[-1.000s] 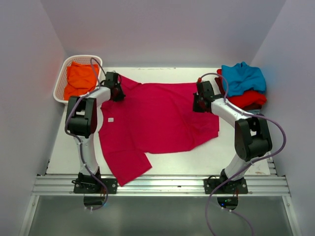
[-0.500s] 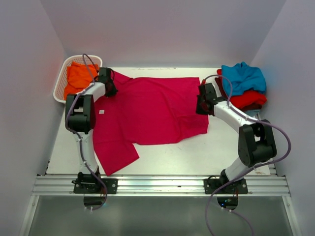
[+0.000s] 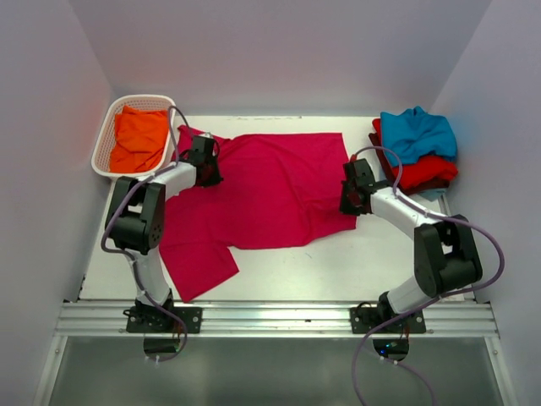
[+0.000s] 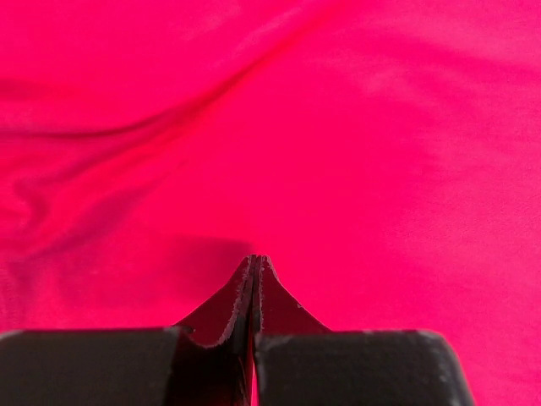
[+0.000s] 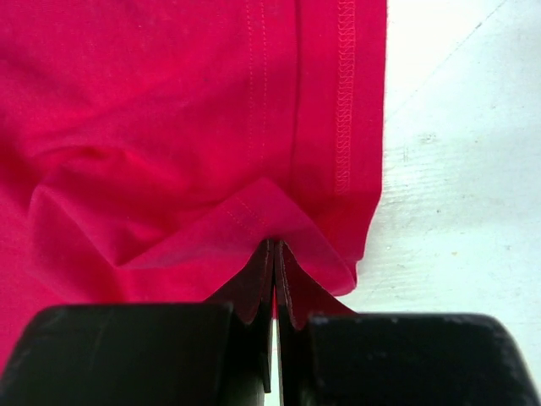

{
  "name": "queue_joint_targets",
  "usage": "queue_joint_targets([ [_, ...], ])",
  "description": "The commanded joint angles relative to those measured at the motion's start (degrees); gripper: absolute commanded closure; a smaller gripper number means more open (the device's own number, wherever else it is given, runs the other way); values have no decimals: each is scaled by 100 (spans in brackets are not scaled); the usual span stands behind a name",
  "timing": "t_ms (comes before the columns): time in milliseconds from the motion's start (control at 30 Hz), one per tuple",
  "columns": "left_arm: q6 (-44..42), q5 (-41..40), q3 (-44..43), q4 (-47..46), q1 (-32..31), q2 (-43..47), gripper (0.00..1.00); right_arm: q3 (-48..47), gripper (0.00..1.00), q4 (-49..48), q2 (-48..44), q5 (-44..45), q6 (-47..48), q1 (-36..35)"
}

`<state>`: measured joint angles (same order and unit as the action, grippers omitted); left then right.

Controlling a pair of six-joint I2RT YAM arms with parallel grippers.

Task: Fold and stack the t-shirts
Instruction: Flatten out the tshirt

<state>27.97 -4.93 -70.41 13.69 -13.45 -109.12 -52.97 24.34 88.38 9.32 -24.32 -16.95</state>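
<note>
The crimson-pink t-shirt [image 3: 270, 190] lies spread across the middle of the table. My left gripper [image 3: 205, 166] sits on its upper left part by the shoulder, jaws shut with cloth all around the tips [image 4: 255, 259]. My right gripper [image 3: 352, 200] is shut on a raised fold of the shirt's right hem [image 5: 254, 216] at the table surface. An orange t-shirt [image 3: 139, 138] lies in the basket. A teal-blue t-shirt [image 3: 416, 133] tops a red one [image 3: 425, 172] at the back right, with a maroon edge beneath. The pink shirt's neck label is hidden.
The white lattice basket [image 3: 102, 150] stands at the back left by the wall. The stack of shirts fills the back right corner. Bare white table [image 3: 338, 262] shows in front of the pink shirt and to the right of its hem [image 5: 465, 152]. Walls close in on three sides.
The pink shirt was dragged left and toward the back, then stayed put. My left gripper has since moved right onto the shirt; my right gripper has moved slightly nearer while the hem stayed in place.
</note>
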Motion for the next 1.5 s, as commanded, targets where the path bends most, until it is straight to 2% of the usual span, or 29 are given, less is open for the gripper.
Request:
queue_joint_targets([
  [0, -37, -271, 159, -367, 80, -171, 100, 67, 100, -157, -75, -229, -143, -19],
  [367, -54, 9, 212, -622, 88, -751, 100, 331, 100, 263, 57, 183, -205, -89],
  [533, -37, 141, 265, -745, 88, -655, 100, 463, 100, 992, -84, 421, -363, -107],
  [733, 16, 343, 265, -780, 88, -654, 100, 683, 100, 1257, 74, 571, -504, -98],
  [833, -2, 343, 291, -763, 88, -654, 100, 622, 100, 1563, 171, 448, -653, -115],
  [1000, 25, 440, 405, -842, 124, -540, 100, 358, 100, 2346, 215, 842, -873, -291],
  [1233, 42, 466, 563, -833, 203, -312, 100, 314, 100, 3006, 31, 887, -1137, -511],
  [1333, 60, 466, 669, -842, 212, -198, 100, -28, 99, 3436, -101, 1490, -1189, -651],
  [1367, 69, 467, 713, -842, 212, -119, 100, -603, 99, 3533, -58, 1990, -1068, -660],
  [1400, 69, 467, 722, -842, 212, -118, 100, -609, 99, 3543, -58, 1995, -1066, -660],
  [1467, 69, 467, 731, -833, 212, -57, 100, -1203, 96, 3456, 56, 2536, -936, -652],
])
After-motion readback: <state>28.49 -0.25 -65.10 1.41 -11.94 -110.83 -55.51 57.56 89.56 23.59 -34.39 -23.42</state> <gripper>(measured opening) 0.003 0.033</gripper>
